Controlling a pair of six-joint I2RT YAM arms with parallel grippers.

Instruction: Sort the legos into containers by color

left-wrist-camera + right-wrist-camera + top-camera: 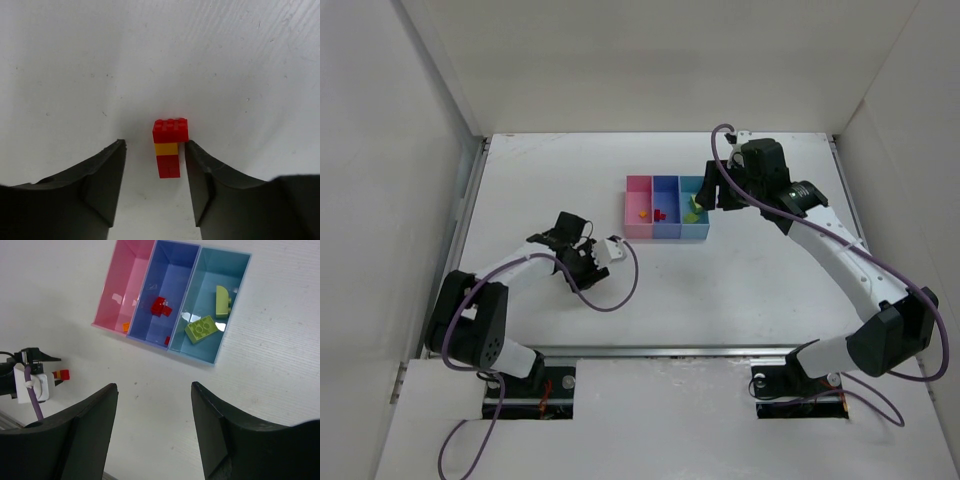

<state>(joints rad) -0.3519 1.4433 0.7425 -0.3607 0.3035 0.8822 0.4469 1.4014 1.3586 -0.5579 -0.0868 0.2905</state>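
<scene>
No text, label, brand, number or sign can be read in any view.

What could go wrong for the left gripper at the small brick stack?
1. The stack joins red and orange bricks; dropped whole into one bin of the tray, the colours would mix.
2. It sits off-centre in the left gripper, close against one finger, so closing may push or tip it.
3. The right gripper hangs open near the tray; the arms might meet there.
</scene>
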